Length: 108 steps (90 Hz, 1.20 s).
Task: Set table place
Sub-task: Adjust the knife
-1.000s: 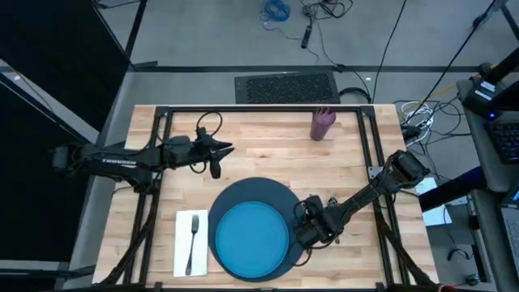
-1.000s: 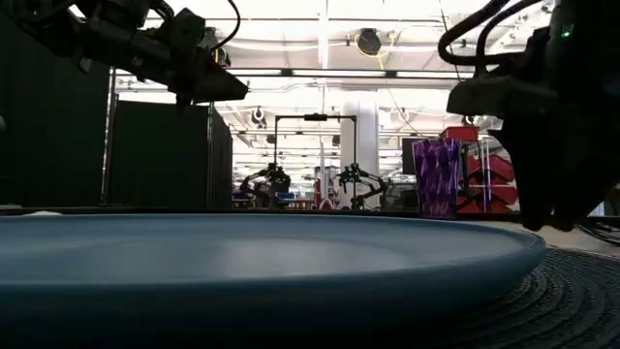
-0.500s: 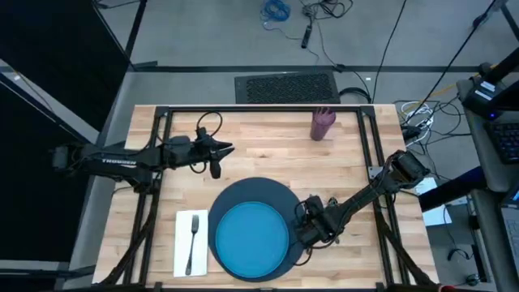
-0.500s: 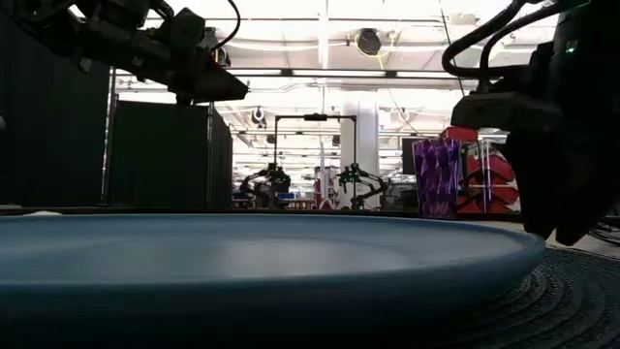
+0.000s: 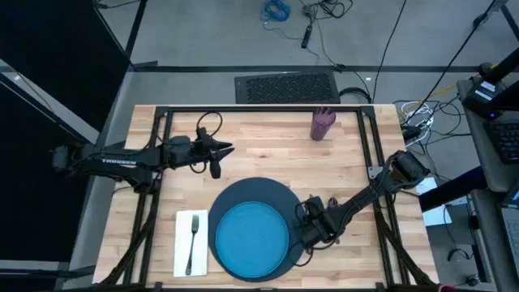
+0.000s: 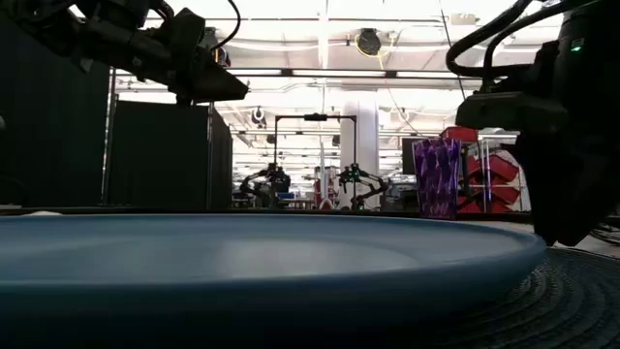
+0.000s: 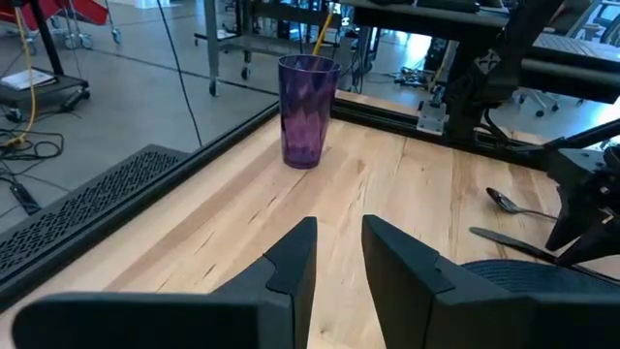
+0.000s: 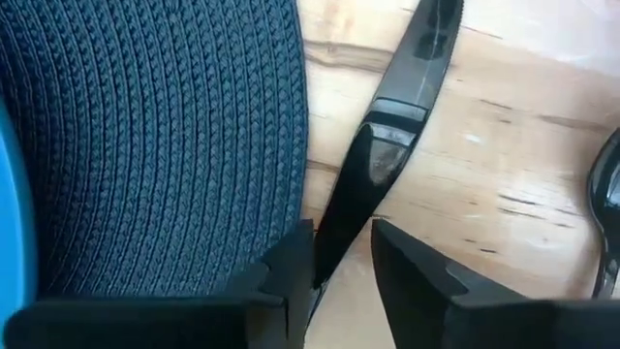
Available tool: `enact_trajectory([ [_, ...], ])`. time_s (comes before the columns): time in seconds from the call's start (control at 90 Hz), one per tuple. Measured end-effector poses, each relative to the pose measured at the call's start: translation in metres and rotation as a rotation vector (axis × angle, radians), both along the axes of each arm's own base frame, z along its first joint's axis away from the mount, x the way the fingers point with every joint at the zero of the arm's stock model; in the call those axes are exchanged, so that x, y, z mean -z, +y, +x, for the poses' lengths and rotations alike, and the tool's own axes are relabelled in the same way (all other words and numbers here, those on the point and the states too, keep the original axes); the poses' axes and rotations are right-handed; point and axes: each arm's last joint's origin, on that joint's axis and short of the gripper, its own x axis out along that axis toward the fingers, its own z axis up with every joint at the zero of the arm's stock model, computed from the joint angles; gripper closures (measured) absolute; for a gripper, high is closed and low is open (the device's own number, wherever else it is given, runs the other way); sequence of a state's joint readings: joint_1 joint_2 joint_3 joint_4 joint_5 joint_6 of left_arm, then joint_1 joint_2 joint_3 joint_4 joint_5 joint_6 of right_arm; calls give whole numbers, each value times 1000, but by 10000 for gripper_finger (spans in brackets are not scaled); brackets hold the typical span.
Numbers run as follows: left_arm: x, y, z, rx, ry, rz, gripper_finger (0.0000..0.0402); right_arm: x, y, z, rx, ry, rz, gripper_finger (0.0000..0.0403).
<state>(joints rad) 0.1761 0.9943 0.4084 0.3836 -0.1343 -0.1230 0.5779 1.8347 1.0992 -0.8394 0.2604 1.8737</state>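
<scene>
A bright blue plate [image 5: 250, 239] sits on the dark round charger [image 5: 251, 191] near the table's front edge. To its left, a fork [image 5: 193, 235] lies on a white napkin [image 5: 183, 243]. The purple cup [image 5: 323, 124] stands at the far edge. A dark knife [image 8: 387, 145] and a spoon [image 7: 513, 204] lie flat on the wood just right of the charger. My right gripper [image 8: 341, 242] points down, open, with a finger on each side of the knife's handle. My left gripper [image 7: 339, 242] hovers open above the table's left middle, holding nothing. My right gripper stands over the knife's handle [image 8: 334, 233] from above, the fingers straddling it. Bare wood shows between the handle and one finger. The other finger [image 8: 291, 267] is right against the handle's side; I cannot tell whether it touches. The knife lies flat on the table.
The black metal frame [image 5: 259, 108] runs along the table's edges. The spoon [image 8: 608, 223] lies just beyond the knife, away from the charger [image 8: 174, 145]. Bare wood spreads between the cup and the charger. Cables and equipment lie off the table's right side.
My right gripper has shifted a little toward the table's right and near edges, staying low beside the charger. The plate, charger, cup and left arm have kept still.
</scene>
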Motion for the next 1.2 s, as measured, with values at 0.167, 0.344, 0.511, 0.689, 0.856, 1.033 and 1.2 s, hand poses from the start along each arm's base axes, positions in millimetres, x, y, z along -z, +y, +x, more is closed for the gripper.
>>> enact_trajectory([
  [0.167, 0, 0, 0, 0, -1, 0, 330, 0, 2, -1, 15, -7, 0, 329],
  [0.344, 0, 0, 0, 0, -1, -1, 330, 0, 2, -1, 17, -10, -2, 328],
  [0.511, 0, 0, 0, 0, -1, -1, 330, 0, 2, -1, 17, -10, -2, 328],
  [0.689, 0, 0, 0, 0, -1, -1, 330, 5, 3, 1, 16, -11, -10, 328],
  [0.856, 0, 0, 0, 0, 0, -1, 330, 9, 4, 2, 4, -7, -18, 328],
  [1.033, 0, 0, 0, 0, -1, -1, 330, 10, 4, 1, 1, 6, -18, 328],
  [1.2, 0, 0, 0, 0, 0, -1, 330, 10, 4, -2, 18, 32, -28, 330],
])
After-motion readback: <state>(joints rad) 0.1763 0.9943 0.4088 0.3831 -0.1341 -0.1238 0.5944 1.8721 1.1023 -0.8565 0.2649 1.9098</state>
